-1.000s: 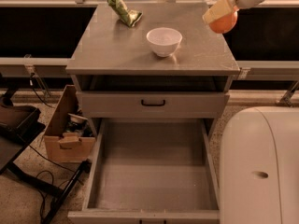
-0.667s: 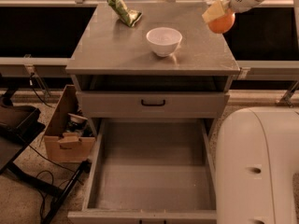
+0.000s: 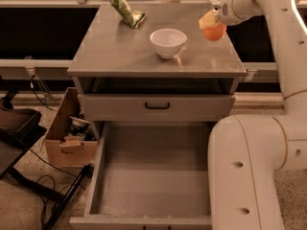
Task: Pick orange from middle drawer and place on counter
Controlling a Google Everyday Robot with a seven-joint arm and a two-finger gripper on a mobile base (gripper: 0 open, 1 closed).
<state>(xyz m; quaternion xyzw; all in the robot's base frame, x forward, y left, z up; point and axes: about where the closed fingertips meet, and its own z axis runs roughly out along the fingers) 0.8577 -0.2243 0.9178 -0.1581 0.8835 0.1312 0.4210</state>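
Note:
My gripper (image 3: 211,25) is shut on the orange (image 3: 214,31), a small round bright-orange fruit, and holds it just above the right rear part of the counter (image 3: 120,47). The yellowish fingers (image 3: 207,20) cover the orange's top left. The middle drawer (image 3: 153,181) stands pulled wide open below, with tall grey sides and a bare flat bottom. My white arm comes in from the right and its base fills the lower right.
A white bowl (image 3: 168,42) stands mid-counter, left of the orange. A green snack bag (image 3: 125,10) lies at the counter's back. The shallower drawer front with a black handle (image 3: 157,106) is closed. A cardboard box (image 3: 69,135) and cables sit on the floor at left.
My gripper has moved with the orange from beyond the counter's right rear edge a little left and down, over the counter surface.

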